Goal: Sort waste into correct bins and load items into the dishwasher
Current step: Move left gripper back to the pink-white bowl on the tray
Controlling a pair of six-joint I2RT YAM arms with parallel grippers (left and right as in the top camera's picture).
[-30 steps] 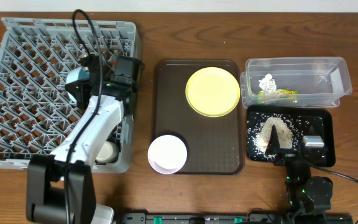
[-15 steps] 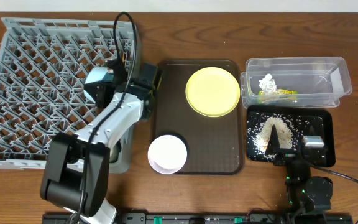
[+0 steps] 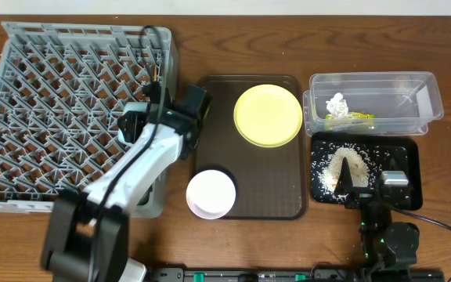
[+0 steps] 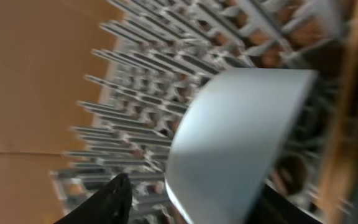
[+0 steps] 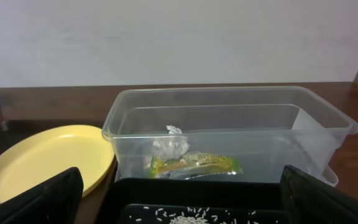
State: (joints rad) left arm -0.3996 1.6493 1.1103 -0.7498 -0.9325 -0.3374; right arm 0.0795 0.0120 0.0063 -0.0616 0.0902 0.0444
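- The right claw [image 5: 180,186] is nearest, low at the near end of the black tray [image 3: 402,153]. Its two fingers are spread wide, one at each lower corner of the right wrist view, and nothing is between them.
- On that black tray lies the heap of white rice scraps [image 3: 344,166], with loose grains scattered around it.
- To the left, the pinkish-white bowl [image 3: 211,193] rests on the near left corner of the brown serving tray [image 3: 265,180], overlapping its edge.
- The left arm [image 3: 143,160] reaches diagonally over the right side of the grey dish rack [image 3: 45,117].
- In the blurred left wrist view, the light blue bowl [image 4: 241,137] fills the space between the dark fingers of the left claw [image 4: 194,202], with the rack's pegs behind it. I cannot tell whether the claw is pinching the bowl or merely around it.
- The yellow plate [image 3: 268,115] lies flat on the far part of the serving tray.
- Farthest on the right of the table [image 3: 210,47] is the clear tub [image 3: 433,98], just beyond the black tray. It holds the crumpled tissue [image 3: 336,103] and the snack wrapper [image 3: 349,119].
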